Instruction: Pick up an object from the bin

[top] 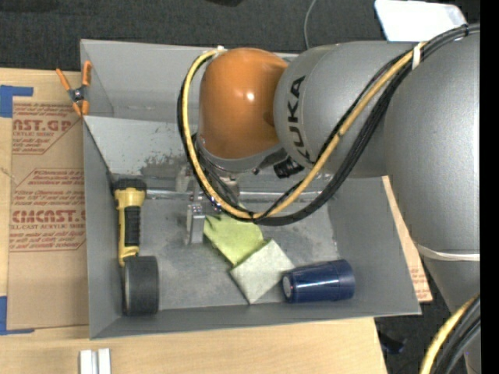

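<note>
The gripper (199,218) is hanging low beside the left edge of the yellow-green sponge (236,241) in the middle of the bin (97,232); I cannot tell whether it is open or closed.

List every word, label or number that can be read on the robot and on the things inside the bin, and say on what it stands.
"UKA": black letters on the grey arm; the start of the word is hidden.
Yellow-handled tool, black roll, blue cylinder, yellow-green cloth, pale sponge: no text can be read on them.
</note>
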`<state>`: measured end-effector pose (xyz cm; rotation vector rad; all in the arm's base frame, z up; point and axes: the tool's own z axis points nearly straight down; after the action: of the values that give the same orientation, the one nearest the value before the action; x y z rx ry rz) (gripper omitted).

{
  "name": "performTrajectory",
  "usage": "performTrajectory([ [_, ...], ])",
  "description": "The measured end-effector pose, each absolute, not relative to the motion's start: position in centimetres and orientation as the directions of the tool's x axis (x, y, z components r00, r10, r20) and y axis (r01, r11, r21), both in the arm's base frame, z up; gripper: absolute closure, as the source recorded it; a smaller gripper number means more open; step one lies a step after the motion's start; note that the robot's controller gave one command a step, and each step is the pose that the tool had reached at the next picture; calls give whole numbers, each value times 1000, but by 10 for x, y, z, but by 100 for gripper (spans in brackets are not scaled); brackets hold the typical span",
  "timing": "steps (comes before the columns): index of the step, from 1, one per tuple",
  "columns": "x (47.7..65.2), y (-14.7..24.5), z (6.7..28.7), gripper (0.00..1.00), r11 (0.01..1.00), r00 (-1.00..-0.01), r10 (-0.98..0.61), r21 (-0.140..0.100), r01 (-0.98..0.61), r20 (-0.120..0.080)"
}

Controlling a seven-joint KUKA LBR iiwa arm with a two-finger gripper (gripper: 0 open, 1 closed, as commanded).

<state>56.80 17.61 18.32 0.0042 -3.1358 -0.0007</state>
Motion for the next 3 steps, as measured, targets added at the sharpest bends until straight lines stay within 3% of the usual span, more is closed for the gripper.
performTrajectory([
  [1,570,175,187,0,1000,-1000,-2,2,-2,-1],
  [2,580,148,135,0,996,-996,-93,2,-93,-6],
  [3,575,133,116,0,991,-991,-133,2,-133,-6],
])
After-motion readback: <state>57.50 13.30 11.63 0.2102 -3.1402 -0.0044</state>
